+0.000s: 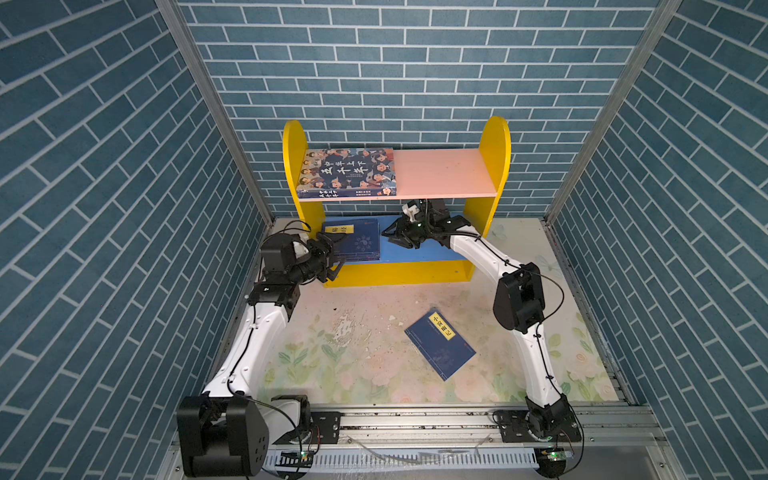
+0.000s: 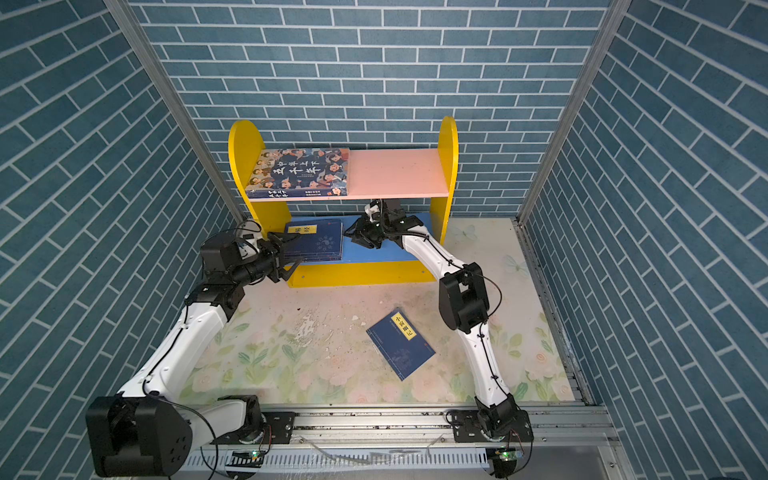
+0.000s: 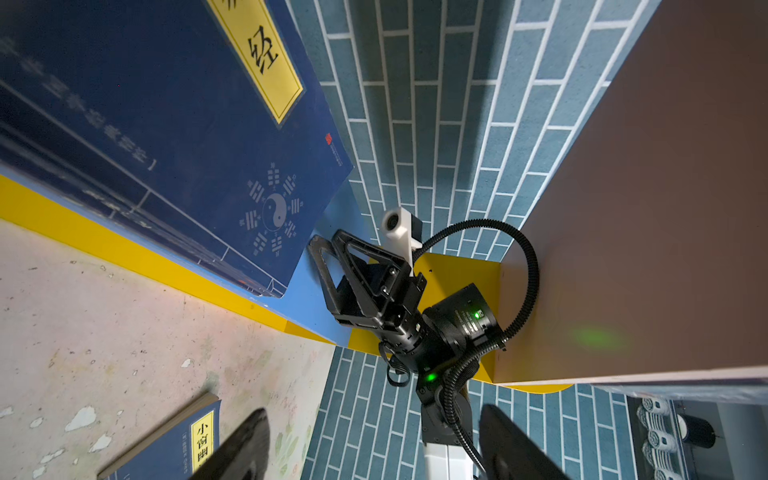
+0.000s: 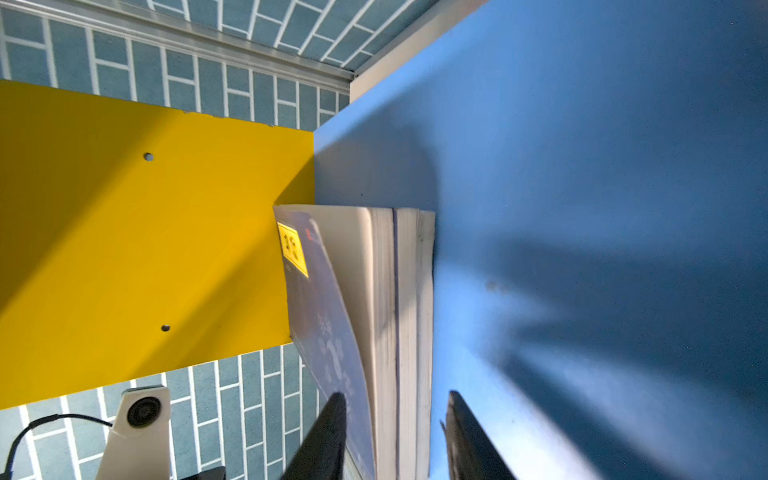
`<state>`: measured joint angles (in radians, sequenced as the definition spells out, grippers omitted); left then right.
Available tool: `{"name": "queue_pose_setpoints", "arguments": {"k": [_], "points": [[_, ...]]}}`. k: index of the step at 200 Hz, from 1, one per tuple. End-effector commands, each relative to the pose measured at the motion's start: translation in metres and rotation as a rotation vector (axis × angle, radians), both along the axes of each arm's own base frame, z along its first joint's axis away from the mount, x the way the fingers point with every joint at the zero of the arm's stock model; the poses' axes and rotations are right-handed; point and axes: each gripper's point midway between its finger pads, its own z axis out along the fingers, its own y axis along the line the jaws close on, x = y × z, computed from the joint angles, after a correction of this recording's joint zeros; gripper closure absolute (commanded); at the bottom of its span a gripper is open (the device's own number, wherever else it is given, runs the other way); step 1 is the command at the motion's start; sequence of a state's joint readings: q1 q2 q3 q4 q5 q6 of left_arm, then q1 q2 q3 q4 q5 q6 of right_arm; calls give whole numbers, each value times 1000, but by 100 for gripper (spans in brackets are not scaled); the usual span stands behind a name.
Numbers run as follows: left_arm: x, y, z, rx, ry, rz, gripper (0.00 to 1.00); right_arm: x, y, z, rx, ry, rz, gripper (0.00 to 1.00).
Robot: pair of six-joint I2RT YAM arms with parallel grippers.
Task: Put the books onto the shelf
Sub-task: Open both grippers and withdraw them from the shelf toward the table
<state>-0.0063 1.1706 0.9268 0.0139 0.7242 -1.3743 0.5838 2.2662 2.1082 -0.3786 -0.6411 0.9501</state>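
The shelf (image 1: 494, 145) stands against the back wall. A thick book with cartoon faces (image 1: 347, 172) (image 2: 299, 172) lies flat on the left of its pink upper board. A stack of thin navy books (image 1: 359, 243) (image 2: 322, 241) (image 3: 166, 124) (image 4: 399, 311) lies on the left of the blue lower board (image 4: 582, 166). My right gripper (image 1: 392, 240) (image 2: 353, 237) (image 4: 395, 415) is under the pink board, its jaws open astride the stack's right edge, where the top cover is lifted. My left gripper (image 1: 338, 251) (image 2: 296, 249) (image 3: 376, 446) is wide open and empty at the stack's left front corner. Another navy book (image 1: 440, 345) (image 2: 401, 343) (image 3: 183, 440) lies on the mat.
Blue brick walls (image 1: 124, 166) enclose three sides, with aluminium posts (image 1: 216, 112) at the back corners. The floral mat (image 1: 353, 353) has worn, flaking patches. A metal rail (image 1: 415, 419) carrying both arm bases runs along the front. The right half of the pink board (image 1: 444, 172) is bare.
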Motion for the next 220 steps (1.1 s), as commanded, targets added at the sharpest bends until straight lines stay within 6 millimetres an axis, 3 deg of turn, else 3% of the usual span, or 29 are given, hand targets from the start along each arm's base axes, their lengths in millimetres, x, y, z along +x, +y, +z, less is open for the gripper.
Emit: {"name": "queue_pose_setpoints", "arguments": {"k": [1,36,66,103,153,199,220], "points": [[-16,0,-4,59,-26,-27,14,-9,-16,66,59,-139,-32,59],[-45,-7,-34,112,38,-115,15,-49,-41,61,51,-106,-39,59],[-72,-9,-65,146,139,-157,17,-95,-68,58,-1,-94,-33,59],[-92,-10,-88,202,177,-199,17,-156,-91,47,-109,-73,-8,58],[-105,-22,-113,225,232,-254,17,-236,-131,-3,-271,-16,-59,58],[-110,-56,-131,286,206,-403,17,-276,-206,-61,-305,83,-358,58],[-116,-77,-129,351,131,-518,17,-289,-229,-72,-305,114,-434,57]]}}
